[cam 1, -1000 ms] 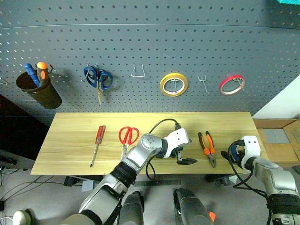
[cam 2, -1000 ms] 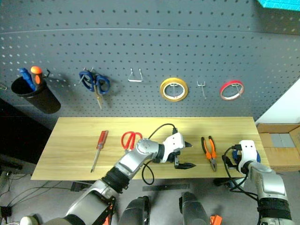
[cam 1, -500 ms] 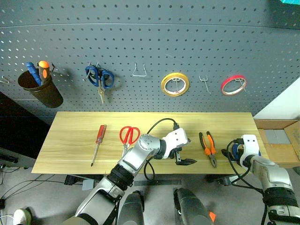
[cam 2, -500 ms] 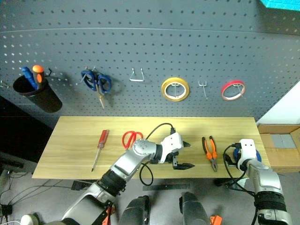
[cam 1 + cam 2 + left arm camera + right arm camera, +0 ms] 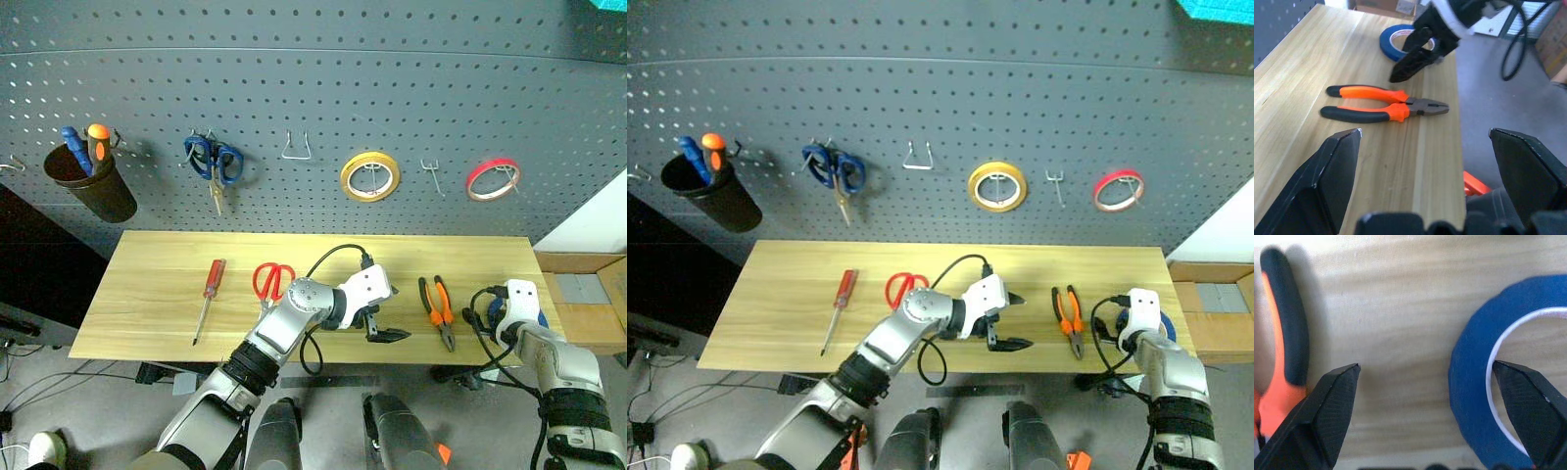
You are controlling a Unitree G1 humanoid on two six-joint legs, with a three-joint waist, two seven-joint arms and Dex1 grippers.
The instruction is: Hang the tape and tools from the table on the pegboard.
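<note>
The blue tape point(image 5: 1474, 382) lies flat at the right end of the table point(image 5: 147, 304). My right gripper point(image 5: 1425, 366) is open and low over it, one finger inside the ring and the other outside, toward the pliers. The orange-and-black pliers point(image 5: 1376, 103) lie just left of the tape. My left gripper point(image 5: 392, 313) hovers open and empty over the table's middle, pointing right at the pliers. Further left lie the red-handled scissors point(image 5: 272, 281) and the red-handled screwdriver point(image 5: 208, 294). The dark grey pegboard point(image 5: 313, 88) rises behind the table.
On the pegboard hang a yellow roll point(image 5: 369, 176), a thin red roll point(image 5: 492, 179), blue-handled scissors point(image 5: 213, 162) and a dark cup point(image 5: 88, 186) holding tools. Three hooks point(image 5: 299, 147) point(image 5: 429, 174) are bare. A cardboard box point(image 5: 588, 294) stands past the table's right end.
The whole picture has shifted a little to the right. My right wrist has turned slightly at the tape. The left arm and the tools have stayed where they were.
</note>
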